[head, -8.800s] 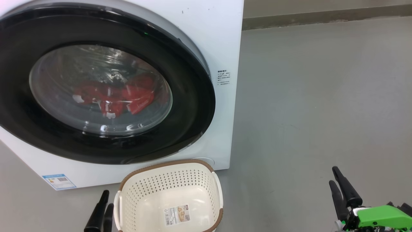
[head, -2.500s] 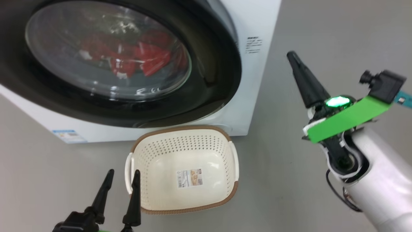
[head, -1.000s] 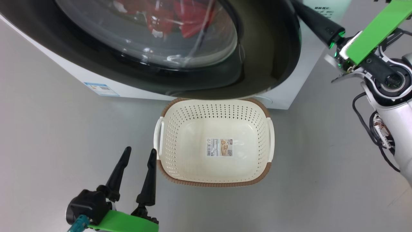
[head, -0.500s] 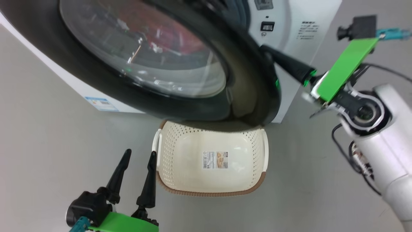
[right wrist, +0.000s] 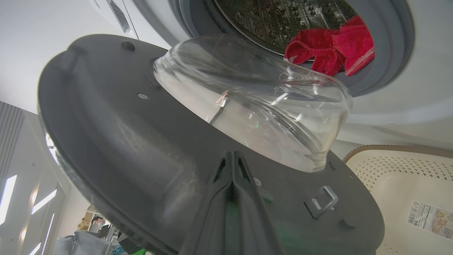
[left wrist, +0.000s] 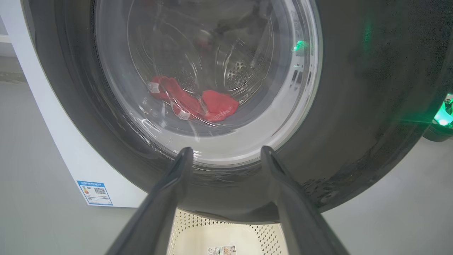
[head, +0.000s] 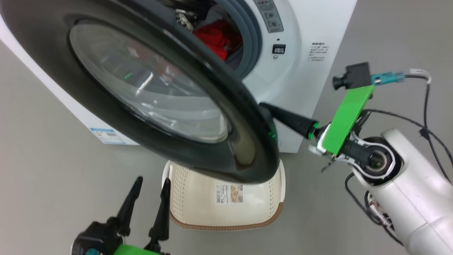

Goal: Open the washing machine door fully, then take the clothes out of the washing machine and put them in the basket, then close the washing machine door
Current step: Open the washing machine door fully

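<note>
Floor (head: 382,32): grey and smooth; carries the washing machine and the basket.

Washing machine (head: 318,21): white front-loader standing on the floor. Its grey-ringed mouth shows past the door's free edge.

Washing machine door (head: 148,99): stands partly open and angled away from the mouth, not yet fully open. Its black rim overhangs the basket's far end. In the right wrist view the glass bowl bulges toward the drum from the dark inner face.

Basket (head: 226,226): cream, empty apart from the paper label on its floor. It sits on the floor just in front of the machine's base, probably so that lifted clothes have only a short way to travel. The door's lower rim hides its far end.

Clothes (head: 212,37): red, lying in the drum near the mouth's lower lip. None are in the basket.

Right claw (head: 270,110): fingers pressed together with nothing between them. They reach behind the door's free edge, tips at its inner face beside the latch hook. Judged to serve as a single prod for levering the door wider; actual contact cannot be confirmed.

Left claw (head: 152,180): fingers spread apart and empty, held well above the floor just left of the basket's near corner, pointing at the door's outer glass. Judged to be waiting clear of the door's arc until the mouth is free.
</note>
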Motion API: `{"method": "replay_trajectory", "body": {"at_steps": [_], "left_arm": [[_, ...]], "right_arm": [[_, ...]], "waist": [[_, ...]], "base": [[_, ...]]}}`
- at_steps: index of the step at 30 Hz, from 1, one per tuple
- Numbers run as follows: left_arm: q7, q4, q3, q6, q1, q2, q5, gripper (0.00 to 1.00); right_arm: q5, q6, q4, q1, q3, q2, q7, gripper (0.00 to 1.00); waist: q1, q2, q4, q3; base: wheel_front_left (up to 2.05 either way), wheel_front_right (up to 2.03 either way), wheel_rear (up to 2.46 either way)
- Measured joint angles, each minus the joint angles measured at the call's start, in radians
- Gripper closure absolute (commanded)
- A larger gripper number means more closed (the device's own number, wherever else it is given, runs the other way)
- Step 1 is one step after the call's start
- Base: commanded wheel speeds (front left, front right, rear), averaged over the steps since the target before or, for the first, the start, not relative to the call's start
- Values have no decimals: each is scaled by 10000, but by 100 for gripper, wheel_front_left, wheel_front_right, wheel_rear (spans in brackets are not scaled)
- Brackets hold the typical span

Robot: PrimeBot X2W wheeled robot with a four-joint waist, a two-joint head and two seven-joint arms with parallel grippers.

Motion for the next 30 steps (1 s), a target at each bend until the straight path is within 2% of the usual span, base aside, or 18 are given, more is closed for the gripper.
{"method": "replay_trajectory", "body": {"at_steps": [18,26,30], "left_arm": [[0,-6,88,6,707,10,12,0],[0,-8,117,6,707,10,84,0],[0,2,104,-21,707,10,136,0]], "right_arm": [[6,0,-669,1017,460,278,865,100],[-98,0,-652,1018,405,382,719,100],[-466,0,-510,1081,341,389,230,100]], "waist": [[0,0,-177,-707],[0,0,-182,-695],[0,0,-227,-752]], "base": [[0,0,0],[0,0,0],[0,0,0]]}}
